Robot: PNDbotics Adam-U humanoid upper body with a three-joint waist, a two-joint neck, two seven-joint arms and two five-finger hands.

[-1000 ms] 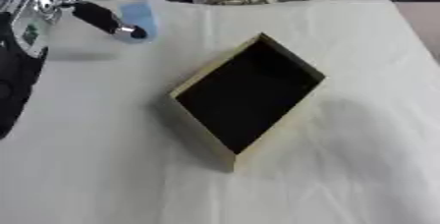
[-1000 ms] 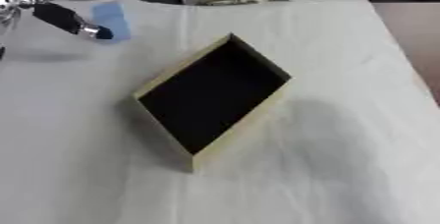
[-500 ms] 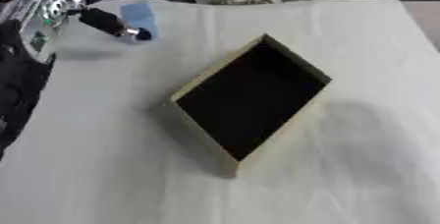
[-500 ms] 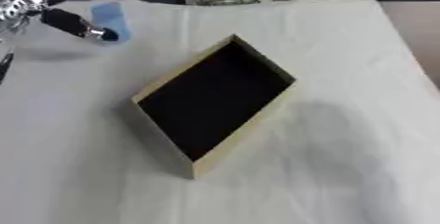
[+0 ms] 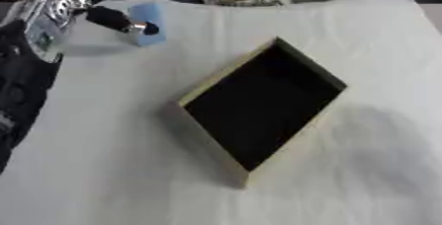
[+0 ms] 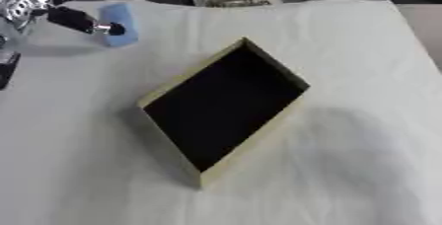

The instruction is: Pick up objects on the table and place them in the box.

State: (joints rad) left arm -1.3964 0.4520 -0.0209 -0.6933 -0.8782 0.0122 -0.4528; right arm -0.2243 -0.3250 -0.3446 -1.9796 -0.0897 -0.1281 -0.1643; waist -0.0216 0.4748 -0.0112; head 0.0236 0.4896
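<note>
The box (image 5: 262, 107) lies turned like a diamond in the middle of the white tablecloth (image 5: 362, 169), and its dark inside shows nothing in it, so no object appears to have been placed yet. The one loose thing to be seen is a light blue block (image 5: 148, 21), well beyond the box's far-left corner, near the far edge of the cloth. The robot's left hand (image 5: 65, 8) reaches in from that same side, further left of the box than the block; a dark finger (image 5: 110, 18) stretches out and overlaps the block's front face, but whether it touches or merely hangs over it cannot be told. The fingers look extended rather than curled about anything. The right hand is not in sight. By this showing the task is at its start: the block is yet to be grasped, carried to the box and set inside.
</note>
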